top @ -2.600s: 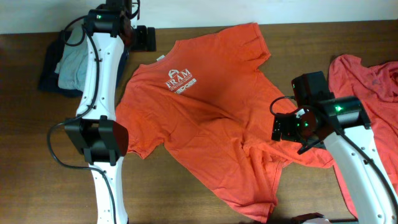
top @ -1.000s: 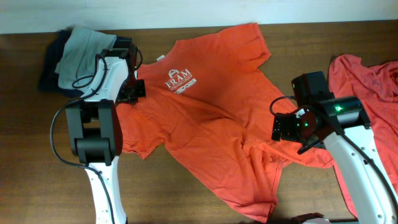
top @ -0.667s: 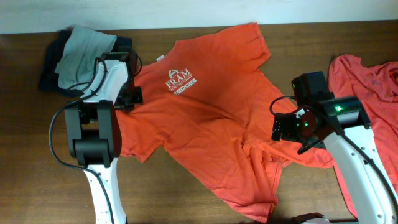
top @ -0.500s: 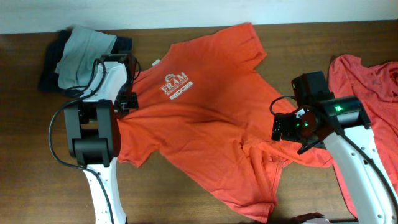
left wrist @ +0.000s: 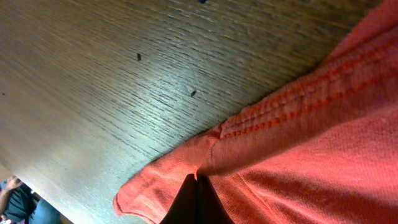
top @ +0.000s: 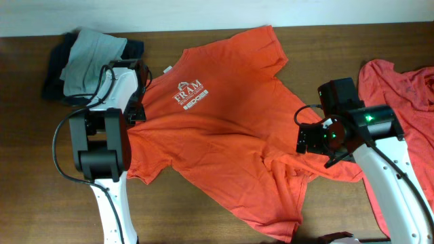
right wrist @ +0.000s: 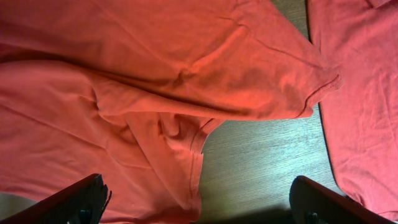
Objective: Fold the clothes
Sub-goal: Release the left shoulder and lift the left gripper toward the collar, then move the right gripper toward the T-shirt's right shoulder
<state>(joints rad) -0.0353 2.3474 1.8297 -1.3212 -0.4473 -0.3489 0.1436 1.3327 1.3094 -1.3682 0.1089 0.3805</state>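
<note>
An orange-red T-shirt [top: 224, 135] lies spread front-up across the middle of the table, with its white chest logo [top: 188, 93] toward the upper left. My left gripper [top: 137, 113] is shut on the shirt's left sleeve. In the left wrist view the closed fingers [left wrist: 198, 202] pinch the sleeve fabric [left wrist: 311, 155] beside its hem. My right gripper [top: 315, 139] hovers open over the shirt's rumpled right side. Its jaws [right wrist: 199, 190] stand wide over a fold [right wrist: 161, 124] and bare wood, holding nothing.
A second orange-red shirt [top: 400, 88] lies bunched at the right edge, also showing in the right wrist view as red cloth [right wrist: 360, 93]. A pile of dark and grey clothes [top: 88, 54] sits at the back left. Bare brown wood [top: 224, 224] shows along the front.
My left gripper came down from the back, shut on the left sleeve and dragged it left, so the shirt shifted left. The right arm stayed still.
</note>
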